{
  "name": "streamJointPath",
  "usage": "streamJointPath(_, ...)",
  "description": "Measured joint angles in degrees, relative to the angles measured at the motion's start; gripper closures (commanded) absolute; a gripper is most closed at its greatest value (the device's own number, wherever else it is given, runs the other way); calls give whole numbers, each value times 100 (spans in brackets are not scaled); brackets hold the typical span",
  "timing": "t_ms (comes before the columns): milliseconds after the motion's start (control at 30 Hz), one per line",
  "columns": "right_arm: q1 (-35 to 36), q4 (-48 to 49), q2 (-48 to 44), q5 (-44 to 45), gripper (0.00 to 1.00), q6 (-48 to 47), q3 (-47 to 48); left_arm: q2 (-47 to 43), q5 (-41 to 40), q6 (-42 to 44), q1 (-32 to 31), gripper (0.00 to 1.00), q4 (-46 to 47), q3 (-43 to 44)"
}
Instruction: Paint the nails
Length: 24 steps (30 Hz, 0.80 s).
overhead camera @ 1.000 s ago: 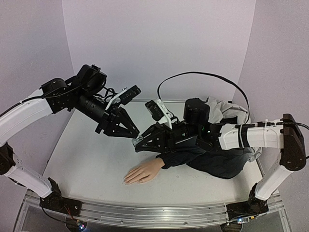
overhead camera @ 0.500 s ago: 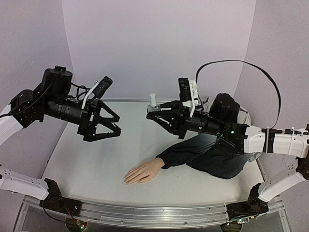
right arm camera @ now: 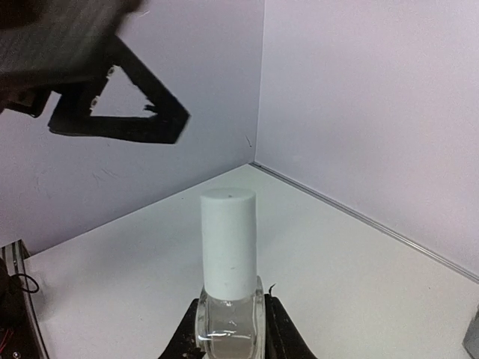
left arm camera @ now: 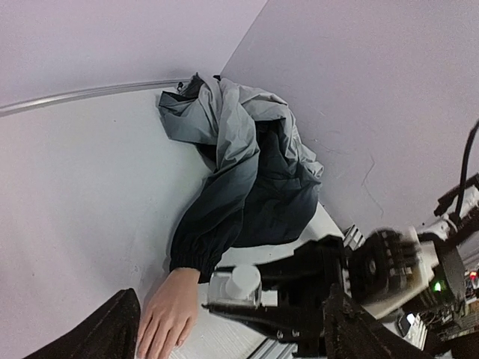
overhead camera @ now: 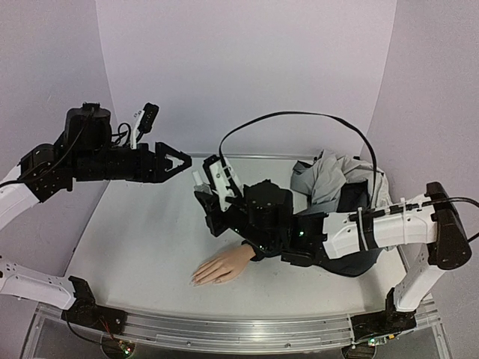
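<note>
Covering the far right of the desk (overhead camera: 135, 247): crumpled grey-and-navy jacket (overhead camera: 329, 176), lower part hidden behind the right arm (overhead camera: 374, 224) in the top view. Emerging from its dark sleeve: mannequin hand (overhead camera: 223, 265), palm down near the desk's front edge, cut off by the frame bottom in the left wrist view. Raised over the desk's left side: left end effector (overhead camera: 178, 160), jaws wide apart, blurred and cropped in the right wrist view. Held in the air near the mannequin hand: right end effector (right arm camera: 228, 338), clamped on a small clear bottle (right arm camera: 227, 303) with white cap (right arm camera: 228, 239); bottle hard to make out from above. At the ends of its digits, pointing left: nails (overhead camera: 196, 280), too small to resolve.
</note>
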Motion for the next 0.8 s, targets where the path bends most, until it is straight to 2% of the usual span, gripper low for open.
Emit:
streamJointPath(200,136,-22,269,90,100,-192,354,138,-120,-308,0,46,94,-133)
streamJointPath(667,136,-26,520,70,100,-328,629,339,15,-444,0,75,339,-190)
streamJointPath(800,136,-26,529,81,100,-326,691,516,140,-411,0,89,339,-190)
